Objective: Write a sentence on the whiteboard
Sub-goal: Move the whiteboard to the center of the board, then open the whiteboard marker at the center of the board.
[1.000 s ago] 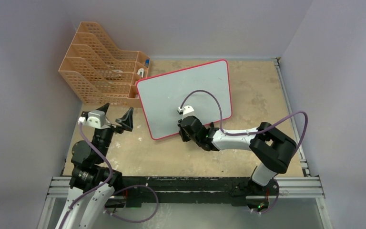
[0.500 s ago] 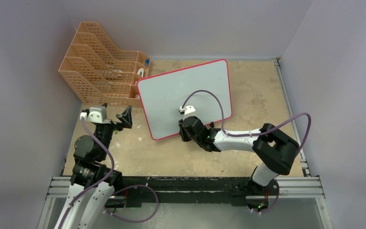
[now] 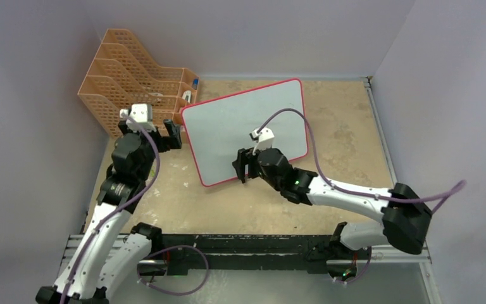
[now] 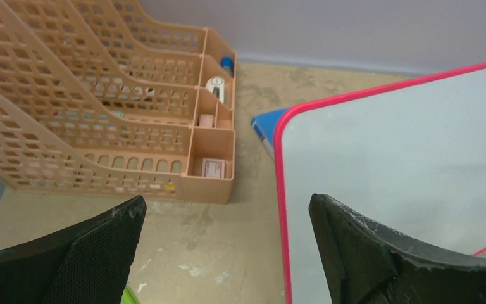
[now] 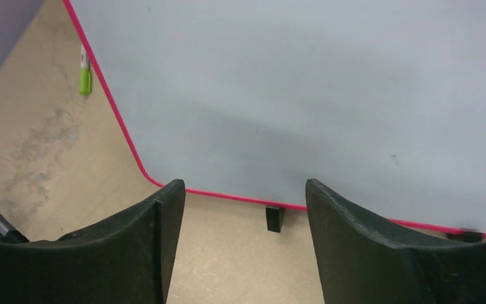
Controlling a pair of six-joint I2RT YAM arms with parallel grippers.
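Observation:
The whiteboard (image 3: 243,130), white with a thin pink-red frame, stands tilted at the table's middle. Its surface (image 5: 291,95) looks blank and no sentence shows on it. My left gripper (image 3: 161,133) hovers by the board's left edge (image 4: 280,209). It is open (image 4: 228,204), with only bare table between its fingers. My right gripper (image 3: 245,163) is at the board's near edge, open (image 5: 244,187) and holding nothing. A black stand foot (image 5: 274,217) lies ahead of it. A green marker (image 5: 85,76) lies on the table left of the board; its tip (image 4: 128,294) shows by my left finger.
An orange perforated file organiser (image 3: 136,95) stands at the back left, its small front compartments (image 4: 214,136) holding small items. A blue folder corner (image 4: 267,126) sticks out behind the board. Purple walls close in the left, back and right.
My right gripper has opened from shut, staying at the board's near edge. The left arm has reached forward, carrying its open gripper up to the organiser and the board's left edge.

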